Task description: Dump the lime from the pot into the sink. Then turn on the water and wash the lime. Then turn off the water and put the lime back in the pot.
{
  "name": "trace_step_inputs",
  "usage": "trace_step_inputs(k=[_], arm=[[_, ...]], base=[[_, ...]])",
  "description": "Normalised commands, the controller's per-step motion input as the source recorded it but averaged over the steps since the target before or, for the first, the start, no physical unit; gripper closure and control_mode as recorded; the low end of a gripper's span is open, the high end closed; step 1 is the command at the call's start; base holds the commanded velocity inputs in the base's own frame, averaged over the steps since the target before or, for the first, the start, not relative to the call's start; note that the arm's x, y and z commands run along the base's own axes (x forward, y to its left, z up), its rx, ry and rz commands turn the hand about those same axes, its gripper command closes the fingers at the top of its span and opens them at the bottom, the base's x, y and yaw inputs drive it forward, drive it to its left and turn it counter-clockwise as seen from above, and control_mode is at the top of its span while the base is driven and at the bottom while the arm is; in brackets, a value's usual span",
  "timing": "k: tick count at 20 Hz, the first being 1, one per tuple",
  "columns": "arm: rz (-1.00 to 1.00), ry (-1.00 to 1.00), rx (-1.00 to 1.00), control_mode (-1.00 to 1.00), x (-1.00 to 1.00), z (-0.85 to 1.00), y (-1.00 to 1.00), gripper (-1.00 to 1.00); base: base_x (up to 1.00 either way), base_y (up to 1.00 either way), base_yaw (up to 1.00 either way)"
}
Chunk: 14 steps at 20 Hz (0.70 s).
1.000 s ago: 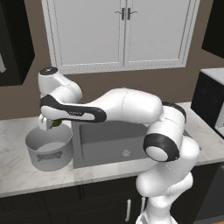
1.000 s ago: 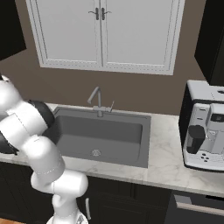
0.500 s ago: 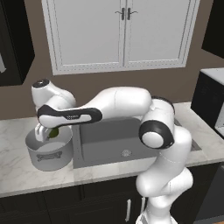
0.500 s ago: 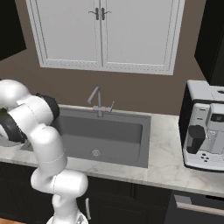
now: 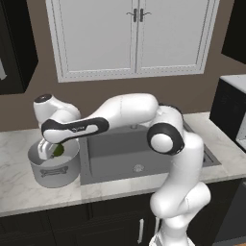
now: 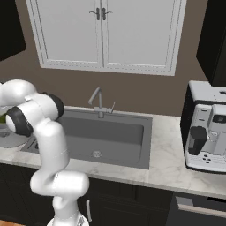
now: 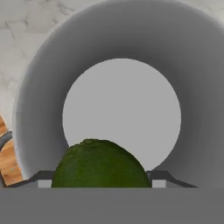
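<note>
Lowering since a second ago: our gripper (image 5: 53, 152), jaws partly open around lime (image 7: 101, 164), now inside pot (image 5: 67, 169); release next.

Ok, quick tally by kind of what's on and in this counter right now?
Limes: 1
Pots: 1
Sinks: 1
Faucets: 1
Coffee machines: 1
Total: 5

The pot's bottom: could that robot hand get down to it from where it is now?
Probably yes. The gripper hangs right over the open pot, holding the lime between its fingers, and the hand view looks straight down at a bare pale floor with nothing in the way.
</note>
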Motion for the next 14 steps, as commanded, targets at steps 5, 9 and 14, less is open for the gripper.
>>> trace_step_inputs(k=[5, 9, 14], arm=[[0.00, 0.05, 0.00, -1.00, 0.27, -0.28, 0.00, 1.00], [0.00, 0.05, 0.00, -1.00, 0.26, -0.30, 0.00, 1.00], [0.00, 0.03, 0.00, -1.00, 0.13, -0.24, 0.00, 1.00]], base=[[0.00, 0.00, 0.00], [0.00, 0.00, 0.00], [0.00, 0.00, 0.00]])
